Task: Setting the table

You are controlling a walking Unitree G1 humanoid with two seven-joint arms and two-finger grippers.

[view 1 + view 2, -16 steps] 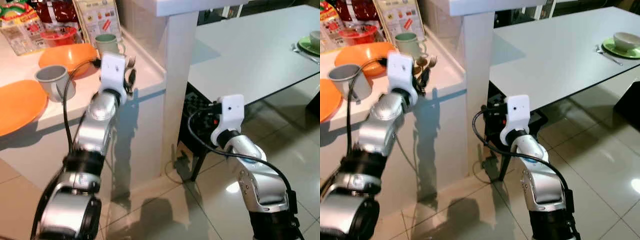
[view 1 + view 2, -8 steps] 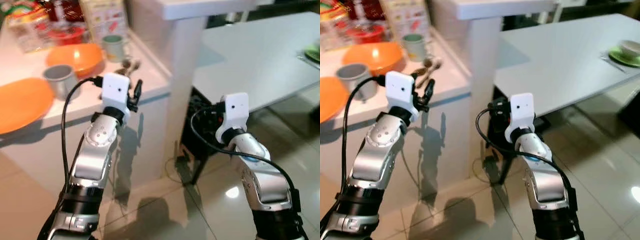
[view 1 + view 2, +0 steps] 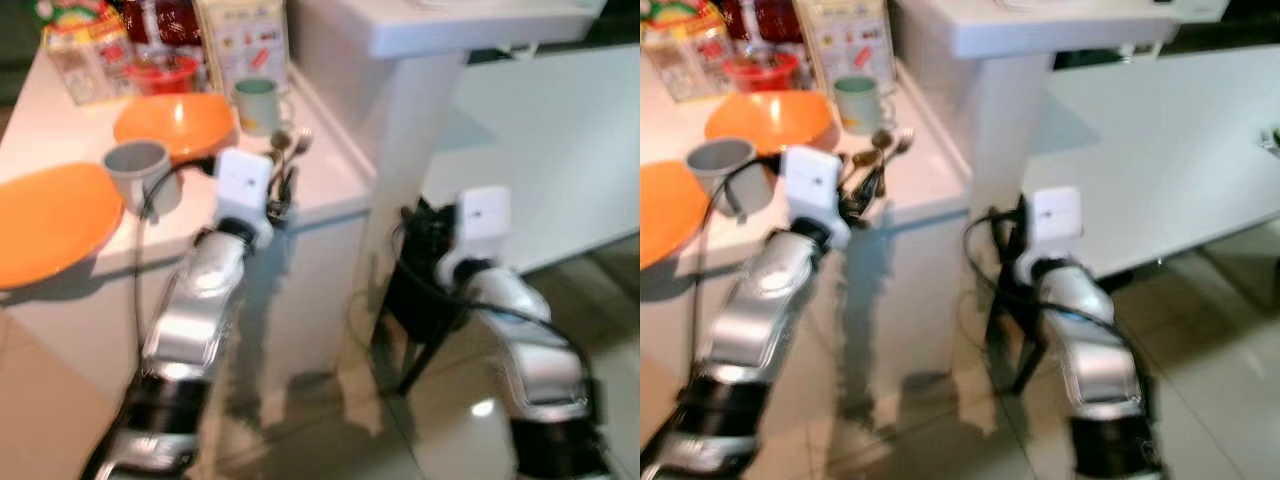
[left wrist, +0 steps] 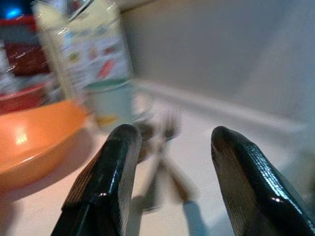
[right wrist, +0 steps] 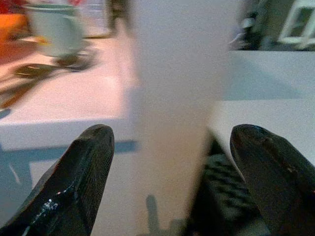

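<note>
Lying on the white counter (image 3: 330, 180) near its front edge, the metal fork and spoon (image 3: 288, 150) rested together just beside a pale green mug (image 3: 257, 104), their outlines blurred. The left gripper (image 3: 283, 192) hovered at the counter's front edge just short of this cutlery, its two black fingers (image 4: 106, 184) spread apart with nothing between them; in the left wrist view the fork and spoon lay in the gap ahead of the fingertips. Left of the cutlery sat a shallow orange bowl (image 3: 172, 122), and nearer the robot a small grey cup (image 3: 138, 168) stood next to a large flat orange plate (image 3: 45, 220). Packaged food and a printed carton (image 3: 243, 40) lined the back of the counter. The right gripper (image 5: 182, 177) was held lower, in front of a white square pillar (image 3: 410, 130), its fingers also parted and empty. Beyond the pillar stretched a pale grey dining table (image 3: 540, 160) above a glossy tiled floor (image 3: 330, 420).
</note>
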